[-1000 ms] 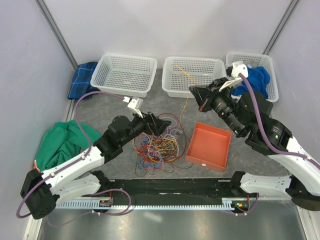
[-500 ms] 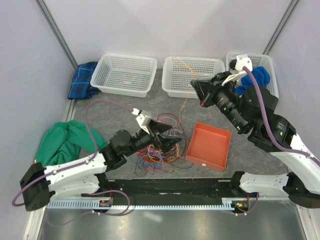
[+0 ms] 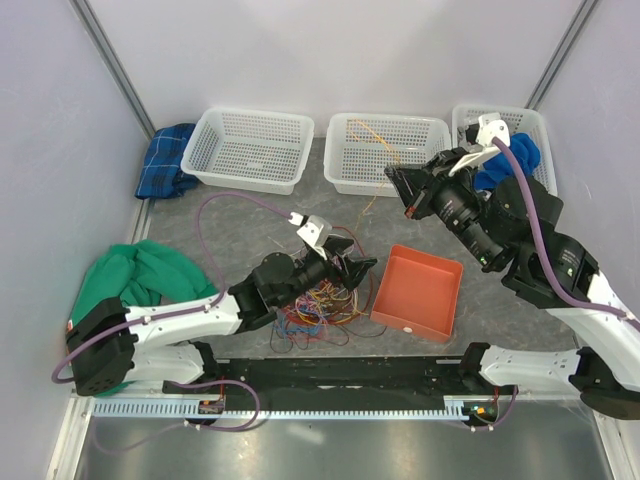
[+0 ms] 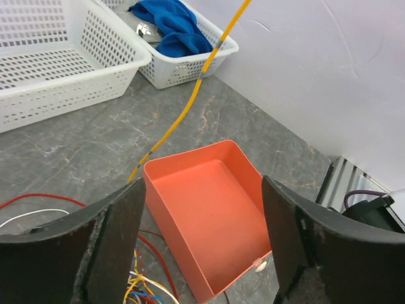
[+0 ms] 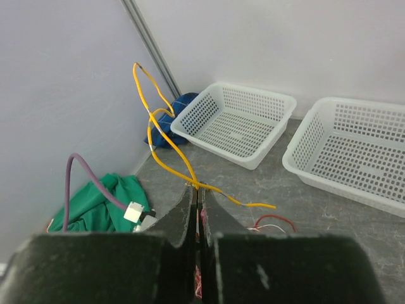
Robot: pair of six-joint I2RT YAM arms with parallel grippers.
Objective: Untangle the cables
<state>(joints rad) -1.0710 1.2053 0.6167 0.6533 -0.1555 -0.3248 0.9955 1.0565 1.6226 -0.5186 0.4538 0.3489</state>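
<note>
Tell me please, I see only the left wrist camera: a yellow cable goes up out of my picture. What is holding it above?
Observer: The right gripper is shut on the yellow cable; a loose end curls up beyond it.
Operator: And where is the big tangle? I see only a few wires at the bottom.
Observer: The tangle of cables lies left of the orange tray; the left gripper, open, hovers over its right part.
Operator: Is anything on the far left?
Observer: A green cloth lies there, apart from the tangle.
</note>
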